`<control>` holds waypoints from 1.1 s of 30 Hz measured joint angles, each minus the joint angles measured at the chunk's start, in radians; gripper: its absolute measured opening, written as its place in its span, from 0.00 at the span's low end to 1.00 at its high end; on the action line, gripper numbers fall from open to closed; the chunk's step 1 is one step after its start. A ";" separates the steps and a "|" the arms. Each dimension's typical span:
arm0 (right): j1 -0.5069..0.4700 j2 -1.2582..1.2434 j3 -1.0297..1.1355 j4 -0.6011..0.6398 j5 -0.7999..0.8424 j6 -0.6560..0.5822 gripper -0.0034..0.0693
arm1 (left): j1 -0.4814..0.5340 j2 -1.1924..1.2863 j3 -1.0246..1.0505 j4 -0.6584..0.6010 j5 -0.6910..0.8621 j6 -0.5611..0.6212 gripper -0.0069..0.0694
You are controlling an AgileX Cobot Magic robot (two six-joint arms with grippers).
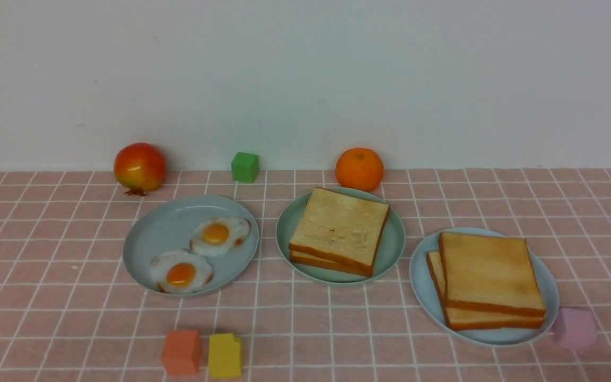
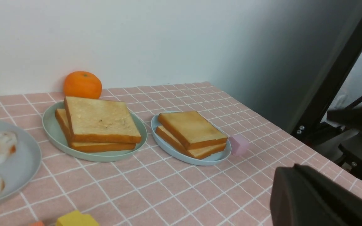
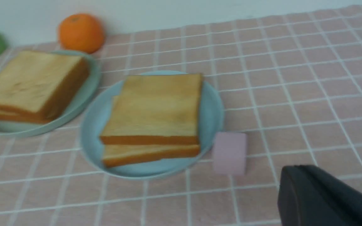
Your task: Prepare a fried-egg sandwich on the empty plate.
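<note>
The two stacked golden-brown toast slices (image 1: 339, 231) lie on the round mint-green plastic plate (image 1: 396, 245); both grippers are closed, holding nothing.

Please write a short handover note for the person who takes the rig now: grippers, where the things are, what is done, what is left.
Left and right grippers: shut, holding nothing, both off the table.
Mint-green plate, centre: carries two stacked toast slices; no egg visible between them in any view.
Left plate: two fried eggs.
Right plate: two spare toast slices.
Done: toast stacked.
Left: put an egg inside.
</note>
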 joint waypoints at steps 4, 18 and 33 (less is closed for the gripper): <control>-0.032 -0.143 0.119 0.053 -0.014 -0.020 0.04 | 0.000 0.000 0.001 0.000 0.003 0.000 0.11; -0.032 -0.191 0.145 0.095 0.023 -0.024 0.04 | 0.000 -0.001 0.001 0.000 0.007 0.000 0.12; -0.032 -0.191 0.140 0.078 0.046 0.050 0.04 | 0.000 -0.001 0.001 0.000 0.007 0.000 0.12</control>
